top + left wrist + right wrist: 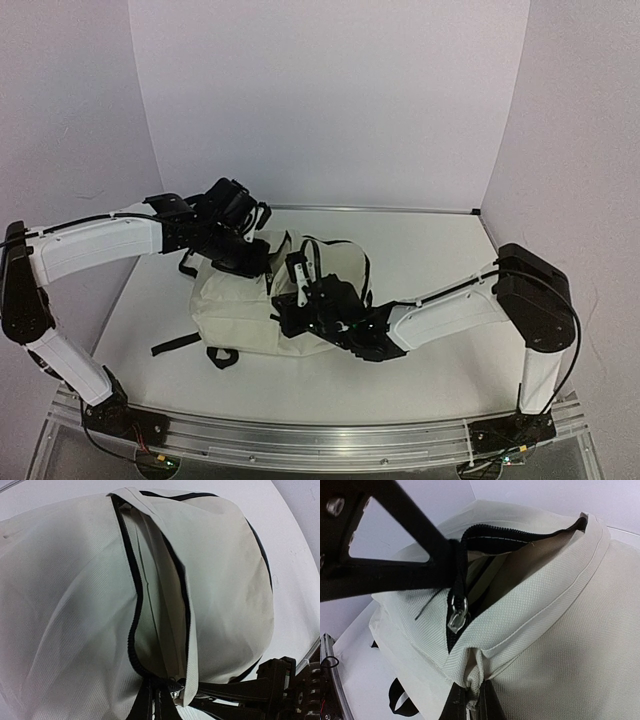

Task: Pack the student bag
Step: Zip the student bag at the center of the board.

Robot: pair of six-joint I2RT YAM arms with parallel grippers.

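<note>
1. Cream fabric fills much of both wrist views: one student bag [235,310], lying on the white table [430,270] roughly mid-table, between the two arms.
2. Counting up: two grippers on it, one metal zip pull [456,614] in sight, and one black zipper [134,605] gaping open along the top.
3. Inside the opening there's only shadow and pale lining [520,560]; any contents can't be made out. Black straps [178,345] poke out at the bag's near-left edge, partly tucked under it, so the number is hard to call.
4. From the left, the left arm [100,245] sweeps in and bends over the bag's far end. The left gripper [154,697] is clenched on the zipper edge right by the pull.
5. From the right, the right arm [450,310] lies low across the table. The right gripper [469,695] is pinched tight on a fold of fabric just below the zipper's end.
</note>
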